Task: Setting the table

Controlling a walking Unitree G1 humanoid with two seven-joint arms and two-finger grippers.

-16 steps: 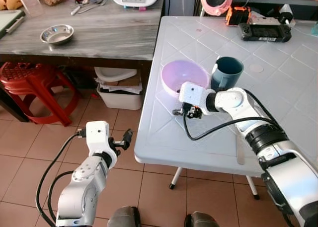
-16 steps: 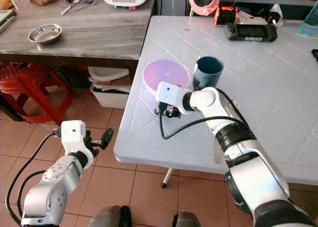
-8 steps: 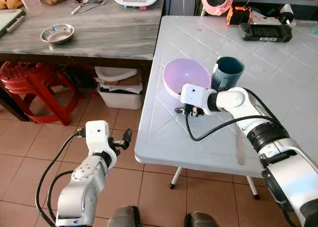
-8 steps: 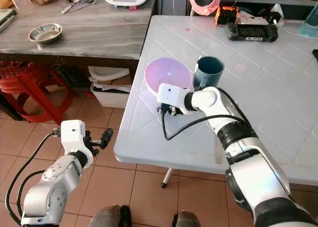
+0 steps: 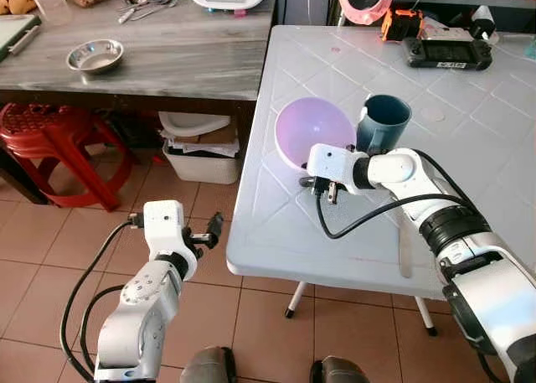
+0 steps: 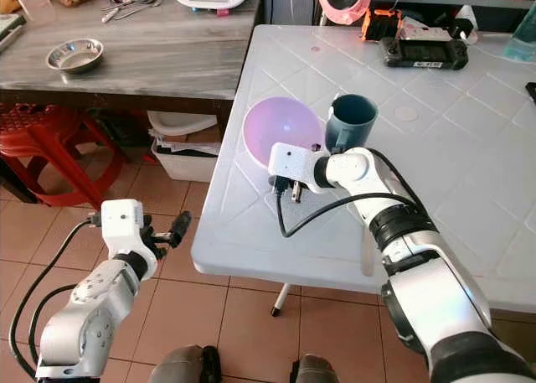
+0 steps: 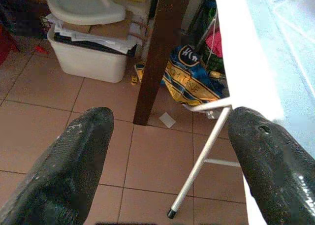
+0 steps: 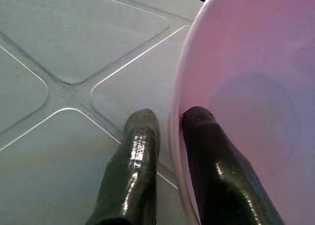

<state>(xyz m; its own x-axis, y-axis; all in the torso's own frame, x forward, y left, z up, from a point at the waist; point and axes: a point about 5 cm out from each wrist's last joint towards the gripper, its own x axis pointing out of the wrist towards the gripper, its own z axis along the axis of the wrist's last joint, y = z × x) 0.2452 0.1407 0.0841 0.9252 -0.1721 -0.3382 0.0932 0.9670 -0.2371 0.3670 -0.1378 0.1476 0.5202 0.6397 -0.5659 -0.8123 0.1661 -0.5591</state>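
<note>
A pink plastic bowl [image 5: 311, 130] sits near the left edge of the white table [image 5: 276, 232], tipped up on its near side. My right gripper [image 8: 169, 115] is shut on the bowl's near rim, one finger [image 8: 135, 161] outside and the other inside the bowl. From the head camera the same gripper [image 5: 325, 190] is just below the bowl. A dark teal mug [image 5: 383, 121] stands upright against the bowl's right side. My left gripper [image 7: 170, 116] hangs open over the tiled floor, left of the table, holding nothing.
A grey wooden counter [image 5: 184, 56] at the left carries a steel bowl [image 5: 95, 56] and utensils. Under it are a red stool [image 5: 50, 136] and a white bin [image 5: 201, 161]. A black controller [image 5: 448, 54] lies at the table's far side. A pale flat stick [image 5: 405, 249] lies near the front edge.
My right gripper has shifted slightly right along the bowl's near rim, and the bowl has tipped up a little. The left arm has barely moved.
</note>
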